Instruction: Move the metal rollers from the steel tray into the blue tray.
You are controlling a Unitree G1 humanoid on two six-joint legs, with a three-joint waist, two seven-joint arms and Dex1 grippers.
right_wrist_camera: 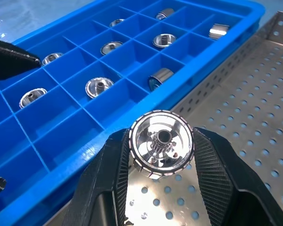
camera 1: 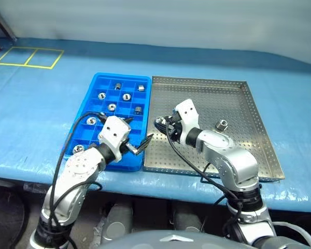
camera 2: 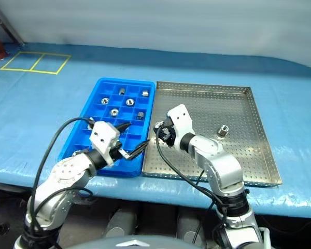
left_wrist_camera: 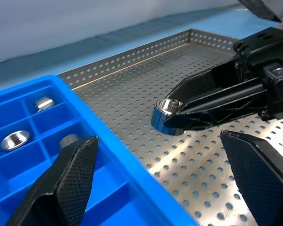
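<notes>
1. The right end effector [right_wrist_camera: 161,176] grips one metal roller [right_wrist_camera: 161,142] above the steel tray's [camera 1: 249,129] left edge, beside the blue tray [camera 1: 96,85].
2. The left end effector [camera 1: 136,136] hangs open over the blue tray's near right corner.
3. Another roller [camera 1: 222,124] stands in the steel tray; several rollers [camera 1: 126,96] sit in blue compartments.
4. Both trays touch on a blue-covered worktop [camera 1: 36,114] with yellow tape squares [camera 1: 28,57] far left.

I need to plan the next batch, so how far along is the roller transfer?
Mostly done, it looks. Eight or so metal rollers already sit in compartments of the blue tray. The right claw is shut on one roller above the steel tray, near the blue tray's edge. The left claw is open and holds nothing. One more roller remains on the steel tray.
</notes>
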